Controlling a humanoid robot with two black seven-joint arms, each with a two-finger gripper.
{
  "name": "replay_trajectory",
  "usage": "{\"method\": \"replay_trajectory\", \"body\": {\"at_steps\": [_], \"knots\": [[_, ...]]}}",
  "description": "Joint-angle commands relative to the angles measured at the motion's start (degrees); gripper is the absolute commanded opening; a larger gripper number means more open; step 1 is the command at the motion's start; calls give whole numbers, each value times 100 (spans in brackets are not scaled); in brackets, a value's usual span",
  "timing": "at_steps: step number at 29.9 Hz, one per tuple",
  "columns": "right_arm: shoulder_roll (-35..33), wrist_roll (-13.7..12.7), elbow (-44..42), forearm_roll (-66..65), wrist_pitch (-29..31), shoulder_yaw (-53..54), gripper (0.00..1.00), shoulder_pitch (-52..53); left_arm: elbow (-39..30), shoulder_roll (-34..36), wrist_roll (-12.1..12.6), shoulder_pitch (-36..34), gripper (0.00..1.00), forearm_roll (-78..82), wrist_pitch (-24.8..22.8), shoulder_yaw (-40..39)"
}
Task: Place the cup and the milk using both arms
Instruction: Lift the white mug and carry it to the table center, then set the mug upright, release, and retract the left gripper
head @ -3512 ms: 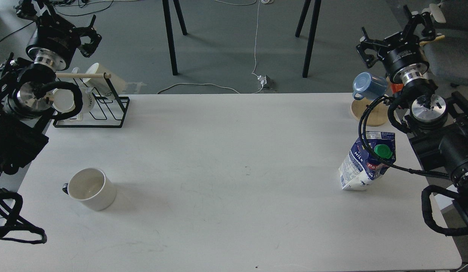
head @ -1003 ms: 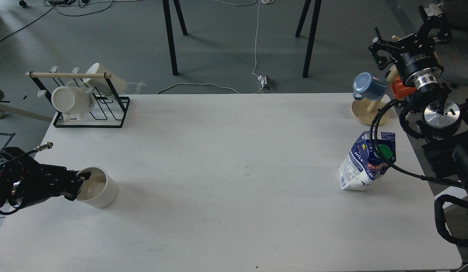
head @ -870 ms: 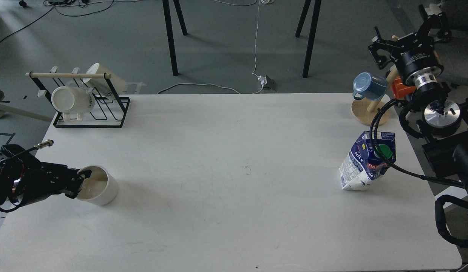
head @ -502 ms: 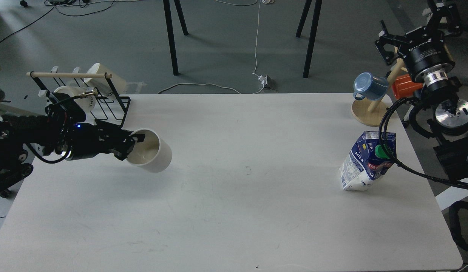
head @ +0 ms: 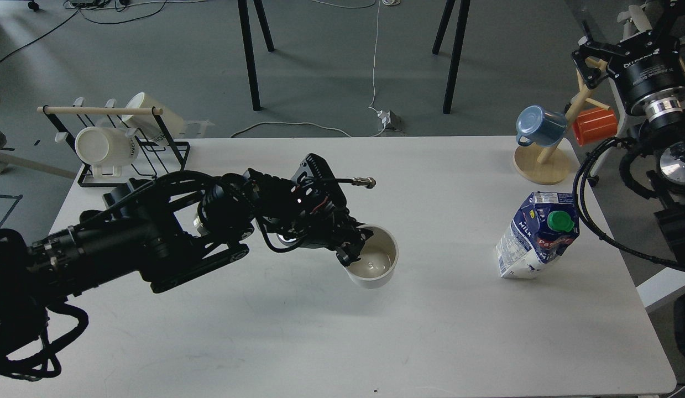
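Observation:
My left gripper [head: 357, 245] is shut on the near rim of the cup [head: 374, 257], a plain white mug with a pale inside. It holds the cup upright near the middle of the table [head: 298, 342], slightly above the surface; the handle is hidden behind the fingers. The milk [head: 537, 235], a blue-and-white carton with a green cap, stands upright near the table's right edge. My right gripper [head: 618, 33] is raised at the far right, above and behind the milk and well apart from it. Its fingers cannot be told apart.
A black wire rack [head: 171, 166] with cream mugs stands at the back left corner. A wooden mug tree [head: 541, 163] with a blue mug [head: 538, 126] and an orange mug [head: 594, 126] stands at the back right. My right arm's cable [head: 582, 199] loops beside the milk.
My left arm came down to the cup at the front left, gripped its rim, lifted it and carried it right to the table's middle. My right arm drew up and to the right.

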Motion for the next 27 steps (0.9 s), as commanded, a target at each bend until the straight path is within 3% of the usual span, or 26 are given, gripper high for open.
{"method": "replay_trajectory", "body": {"at_steps": [1,5,11,21,24,27], "knots": [[1,-1,7,0,0,51,100,-8,467,-465,10,26,4,5,-13,10],[-8,-1,33,9,0,87,100,-52,556,-510,10,106,6,5,-13,1],[-26,-1,104,0,0,78,100,-61,617,-431,36,150,17,5,-13,10],[-35,-1,104,0,0,69,100,-105,670,-317,37,237,18,5,-13,1],[-35,-1,147,0,0,69,100,-202,600,-247,28,229,33,5,-13,-121],[-148,8,401,9,0,95,100,-377,486,-97,45,237,59,5,-13,-594]]}}
